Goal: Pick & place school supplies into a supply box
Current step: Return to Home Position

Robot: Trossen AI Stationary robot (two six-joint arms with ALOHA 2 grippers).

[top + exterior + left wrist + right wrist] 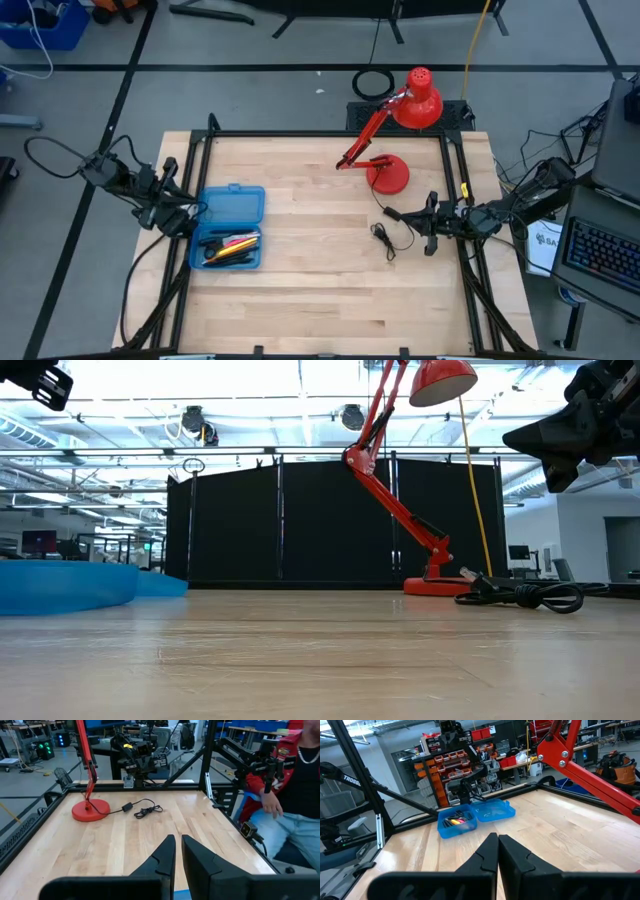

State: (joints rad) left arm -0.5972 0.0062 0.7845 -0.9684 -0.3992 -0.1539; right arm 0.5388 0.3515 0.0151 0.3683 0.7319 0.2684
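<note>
To the left of the red desk lamp (388,176), well apart from its round base on the wooden table (300,295), the supply box (232,203) lies open. Its lid is folded flat toward the lamp's end of the table. The school supplies (230,246) lie in the tray half: pink, orange, yellow and black sticks side by side. The separate pieces are too small to tell apart.

The left gripper (193,212) hangs at the edge of the box farthest from the lamp, beside the line where lid meets tray. It holds nothing. Its jaws are drawn together, with only a thin slit between the fingers (165,851). The left arm is folded in from the table's left side and points level across the boards toward the lamp.

The right gripper (398,215) sits near the lamp's base, on the side away from the lamp head, over the switch on the lamp's black cable (384,238). Its jaws are closed on nothing, and the box is well away from them across the table. The right arm reaches in from the table's right side and aims level at the box. The low view shows both arms up near the top of the picture, clear of the table.

In the right wrist view, a dark strut beside the table carries white letters that read "TROSS".
</note>
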